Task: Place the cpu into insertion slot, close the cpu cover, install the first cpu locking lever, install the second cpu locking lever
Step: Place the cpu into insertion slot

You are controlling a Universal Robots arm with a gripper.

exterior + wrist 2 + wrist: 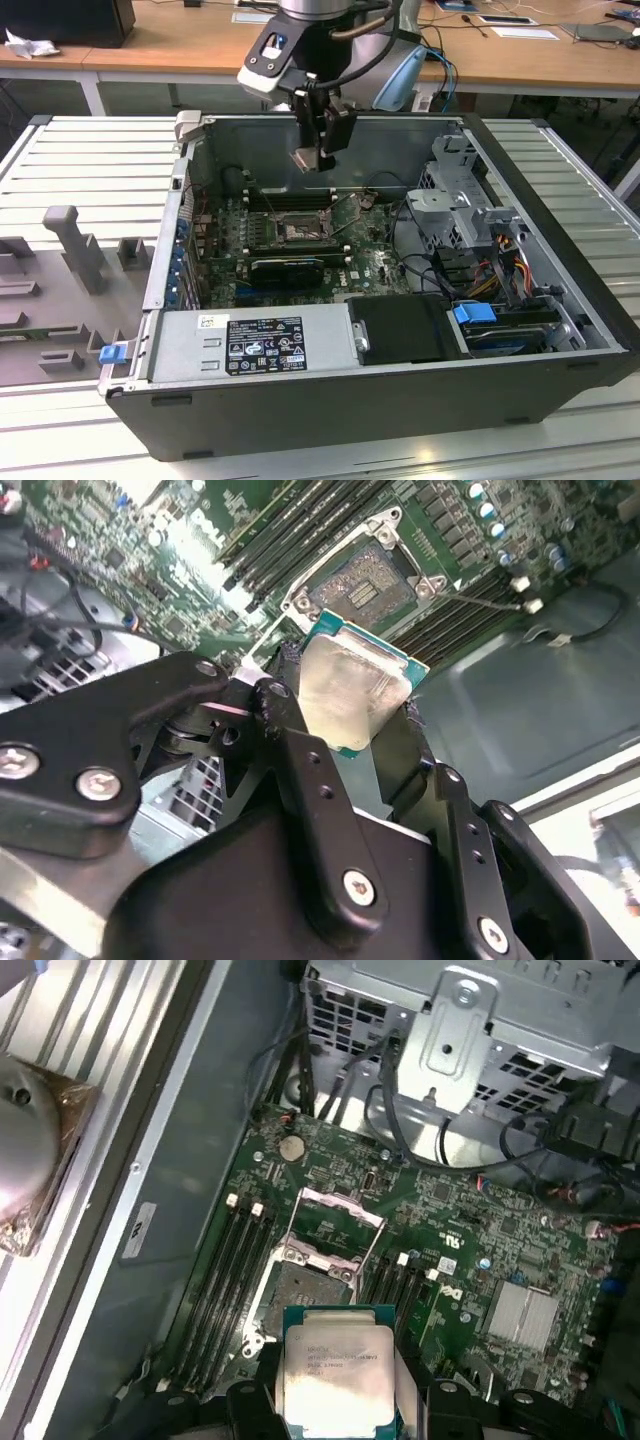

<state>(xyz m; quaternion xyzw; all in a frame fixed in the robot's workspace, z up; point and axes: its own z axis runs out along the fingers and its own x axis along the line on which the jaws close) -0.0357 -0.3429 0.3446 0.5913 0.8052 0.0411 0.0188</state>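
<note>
1. My fingers (397,752) clench the chip (350,695) by opposite edges, so its underside stays untouched.
2. It hangs above the open socket (300,1285); the cover (338,1215) stands raised, I judge to clear the way.

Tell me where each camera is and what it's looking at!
Exterior view: off the arm, looking down into the open computer case; the arm and gripper hang above it.
Second wrist view: on the arm, looking along the black fingers at the cpu and insertion slot.
First wrist view: on the arm, looking onto the motherboard; finger parts show.
Shared: both wrist views show the gripped cpu and the insertion slot.
</note>
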